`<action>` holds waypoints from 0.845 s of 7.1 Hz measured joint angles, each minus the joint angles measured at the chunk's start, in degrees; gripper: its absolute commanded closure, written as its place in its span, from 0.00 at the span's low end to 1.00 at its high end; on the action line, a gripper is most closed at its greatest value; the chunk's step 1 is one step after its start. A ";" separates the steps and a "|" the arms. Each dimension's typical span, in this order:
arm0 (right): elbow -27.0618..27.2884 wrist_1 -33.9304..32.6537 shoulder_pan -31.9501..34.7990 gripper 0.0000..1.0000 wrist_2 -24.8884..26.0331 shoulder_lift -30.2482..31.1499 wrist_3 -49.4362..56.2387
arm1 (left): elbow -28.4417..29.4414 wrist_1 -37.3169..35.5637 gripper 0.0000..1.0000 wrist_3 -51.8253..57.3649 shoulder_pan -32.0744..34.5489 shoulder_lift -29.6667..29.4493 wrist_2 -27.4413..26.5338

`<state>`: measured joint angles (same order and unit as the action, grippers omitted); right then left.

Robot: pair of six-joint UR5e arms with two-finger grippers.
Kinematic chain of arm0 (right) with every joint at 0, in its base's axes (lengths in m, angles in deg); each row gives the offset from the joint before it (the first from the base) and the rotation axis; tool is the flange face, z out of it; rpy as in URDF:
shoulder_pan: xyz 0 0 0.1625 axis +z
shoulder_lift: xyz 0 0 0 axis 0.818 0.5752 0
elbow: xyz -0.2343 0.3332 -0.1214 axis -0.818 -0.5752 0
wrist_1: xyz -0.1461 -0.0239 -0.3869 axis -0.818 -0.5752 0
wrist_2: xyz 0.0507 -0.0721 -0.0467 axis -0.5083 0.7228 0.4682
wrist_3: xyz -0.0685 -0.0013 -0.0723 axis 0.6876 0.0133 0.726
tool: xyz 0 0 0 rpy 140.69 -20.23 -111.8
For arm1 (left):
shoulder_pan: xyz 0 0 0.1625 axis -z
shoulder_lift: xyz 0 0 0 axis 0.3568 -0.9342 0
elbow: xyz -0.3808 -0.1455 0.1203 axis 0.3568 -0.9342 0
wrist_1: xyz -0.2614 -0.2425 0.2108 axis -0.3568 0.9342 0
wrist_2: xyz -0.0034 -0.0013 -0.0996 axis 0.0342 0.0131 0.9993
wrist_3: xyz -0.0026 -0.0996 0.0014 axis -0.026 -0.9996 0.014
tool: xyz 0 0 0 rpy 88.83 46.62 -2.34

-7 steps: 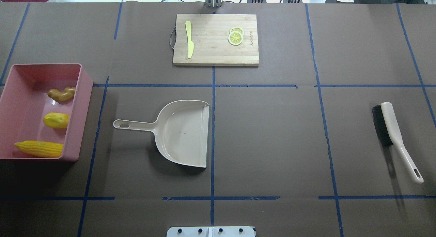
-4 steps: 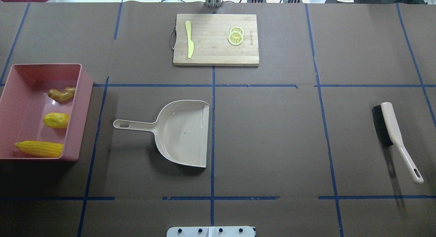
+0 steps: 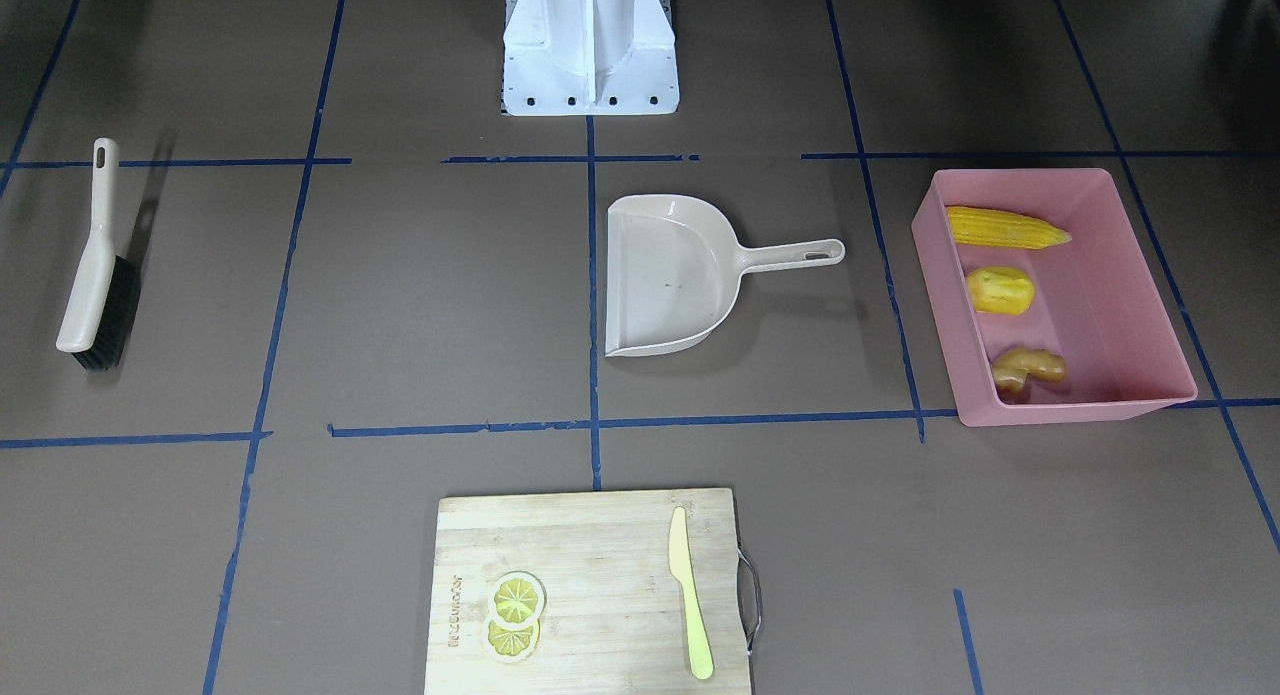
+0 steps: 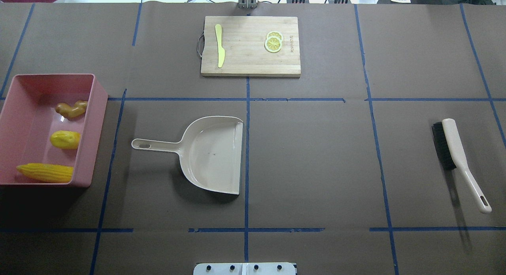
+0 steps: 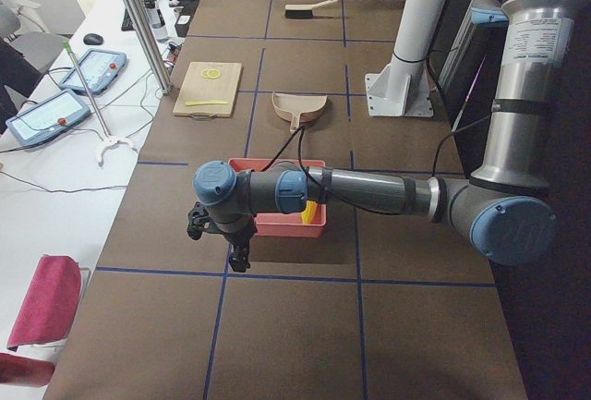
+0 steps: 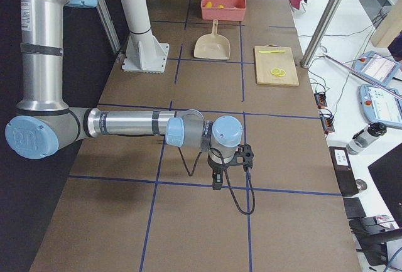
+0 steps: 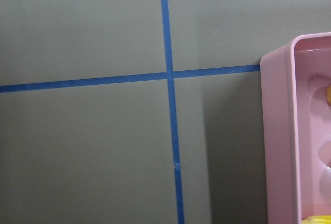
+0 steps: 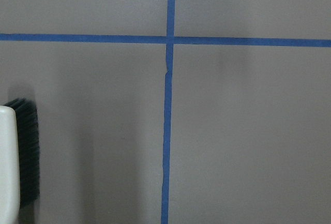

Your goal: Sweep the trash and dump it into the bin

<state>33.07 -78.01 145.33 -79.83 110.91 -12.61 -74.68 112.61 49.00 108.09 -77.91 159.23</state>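
The pink bin (image 4: 99, 109) stands at the table's left end; it also shows in the front view (image 3: 940, 305) and the left wrist view (image 7: 279, 141). Inside it lie the corn cob (image 4: 45, 173), the rounded yellow lumpy piece (image 4: 65, 139) and the ginger root (image 4: 71, 109). My left gripper (image 5: 237, 257) shows only in the exterior left view, hanging over the table just outside the bin's outer side; it is open. My right gripper (image 6: 215, 181) shows only in the exterior right view, above the table's right end; it is open.
The beige dustpan (image 4: 209, 154) lies empty at mid-table, handle toward the bin. The brush (image 4: 454, 148) lies at the right; its bristles show in the right wrist view (image 8: 26, 151). A cutting board (image 4: 249, 61) with a knife (image 4: 219, 45) and lemon slices (image 4: 273, 41) is at the far edge.
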 measured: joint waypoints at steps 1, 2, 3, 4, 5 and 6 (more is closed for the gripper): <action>-0.12 0.14 0.15 0.00 0.06 0.12 0.04 | 0.31 1.17 0.00 -0.42 -0.32 0.11 -0.03; -0.11 0.31 0.15 0.00 0.08 0.34 0.00 | 0.75 1.85 0.00 -0.59 -0.42 0.06 -0.05; -0.07 0.42 0.17 0.00 0.08 0.42 -0.19 | 1.30 2.11 0.00 -0.56 -0.47 -0.04 -0.11; -0.05 0.50 0.17 0.00 0.12 0.39 -0.40 | 1.65 2.16 0.00 -0.48 -0.42 -0.09 -0.22; 0.03 0.57 0.17 0.00 0.15 0.30 -0.52 | 1.72 2.08 0.00 -0.41 -0.18 -0.15 -0.72; 0.07 0.60 0.15 0.00 0.13 0.22 -0.57 | 1.56 1.83 0.00 -0.40 0.11 -0.16 -1.57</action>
<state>33.14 -77.40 145.48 -79.69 111.13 -13.18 -73.12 114.43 48.60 108.20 -78.07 157.66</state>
